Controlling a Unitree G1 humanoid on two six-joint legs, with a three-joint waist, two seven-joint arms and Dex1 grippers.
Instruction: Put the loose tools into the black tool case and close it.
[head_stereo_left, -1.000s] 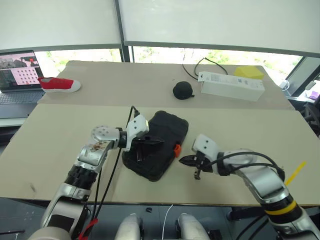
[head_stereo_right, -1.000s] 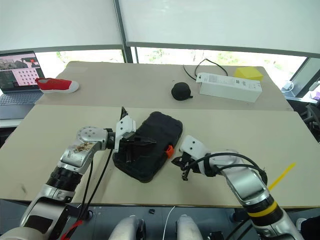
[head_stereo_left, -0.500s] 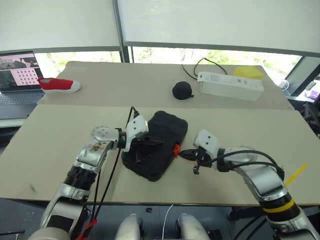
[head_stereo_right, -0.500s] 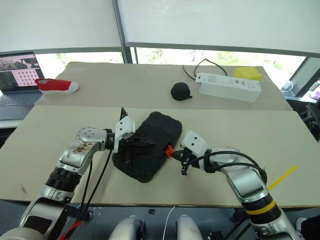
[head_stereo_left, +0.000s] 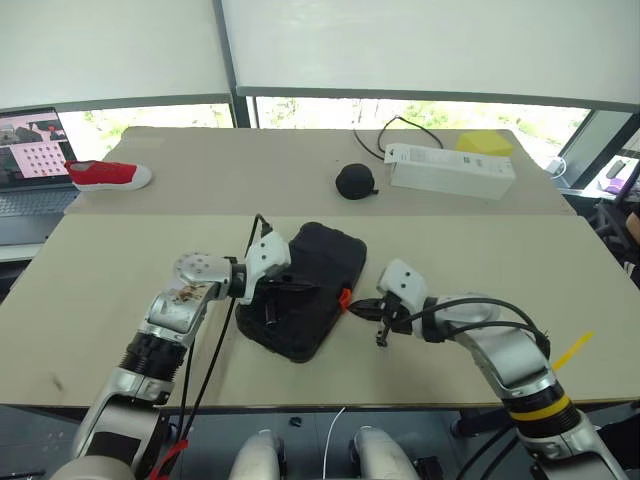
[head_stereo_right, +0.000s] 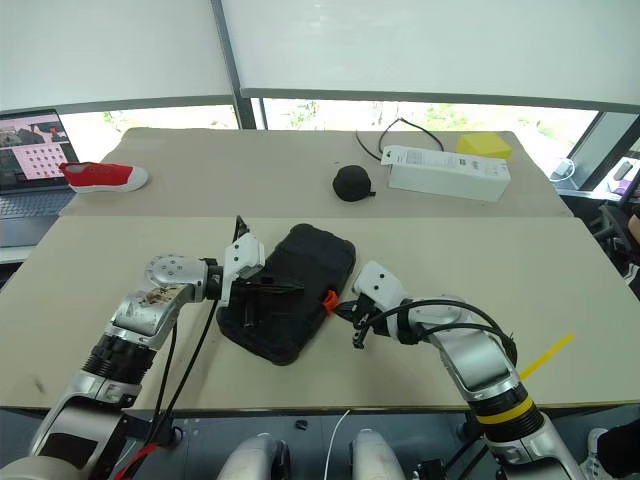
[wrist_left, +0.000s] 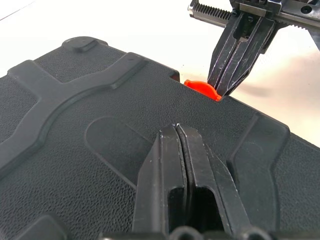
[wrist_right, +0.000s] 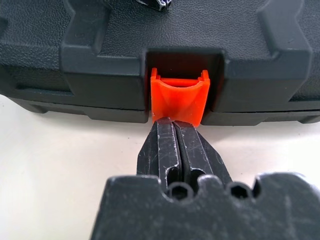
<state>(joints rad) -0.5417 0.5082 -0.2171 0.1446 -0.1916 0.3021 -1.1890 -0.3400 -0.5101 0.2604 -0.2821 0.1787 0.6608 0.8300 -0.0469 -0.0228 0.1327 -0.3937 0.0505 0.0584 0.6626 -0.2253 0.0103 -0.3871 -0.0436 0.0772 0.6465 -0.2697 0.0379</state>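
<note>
Right gripper (wrist_right: 175, 122) now up against the orange latch (wrist_right: 178, 102) of the black tool case (head_stereo_left: 305, 285), having closed in from a short way off the case's right edge a second ago; fingers pressed flat together, holding nothing, tips touching the lower edge of the latch where it sits in its notch. Left gripper (wrist_left: 179, 131) unmoved in that time, fingers likewise squeezed together and empty, tips resting on the textured lid as if to pin it down. Case lying shut and slightly skewed near the front middle of the beige table (head_stereo_left: 120, 260), lid down on base with no gap visible along the latch side. No loose tools seen on the tabletop, so probably already stowed inside, though contents hidden. Likely meaning: loading finished, lid lowered, only the latch left to snap home with a push from the right while the left steadies the case; risk of the case sliding if the hold-down slips. Farther back on the table: a round black pouch (head_stereo_left: 354, 181), a long white box (head_stereo_left: 450, 171) with a black cable (head_stereo_left: 395, 125), a yellow block (head_stereo_left: 483, 142), a red shoe (head_stereo_left: 108, 176). Laptop (head_stereo_left: 30, 170) at far left, windows with white blinds (head_stereo_left: 400, 45) behind
</note>
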